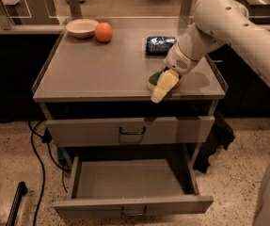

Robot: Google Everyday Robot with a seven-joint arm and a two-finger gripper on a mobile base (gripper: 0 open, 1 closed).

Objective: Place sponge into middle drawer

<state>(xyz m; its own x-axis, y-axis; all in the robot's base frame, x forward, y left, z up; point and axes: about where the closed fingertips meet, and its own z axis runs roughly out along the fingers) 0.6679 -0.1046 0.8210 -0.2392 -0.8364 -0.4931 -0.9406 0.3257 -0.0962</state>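
The sponge (154, 79), dark green on pale yellow foam, is at the front right of the grey table top (101, 65). My gripper (159, 91) reaches down from the right and is open over the sponge, with its pale fingers covering most of the sponge and their tips reaching the table's front edge. The middle drawer (125, 179) is the lower grey drawer. It is pulled out below the table and nothing shows inside it. Its front (133, 206) has a small dark loop handle.
The upper drawer front (130, 131) is closed. A shiny blue snack packet (159, 44) lies behind the gripper. A white bowl (82, 27) and an orange (104, 32) stand at the back left. Black cables (39, 159) hang left of the drawers.
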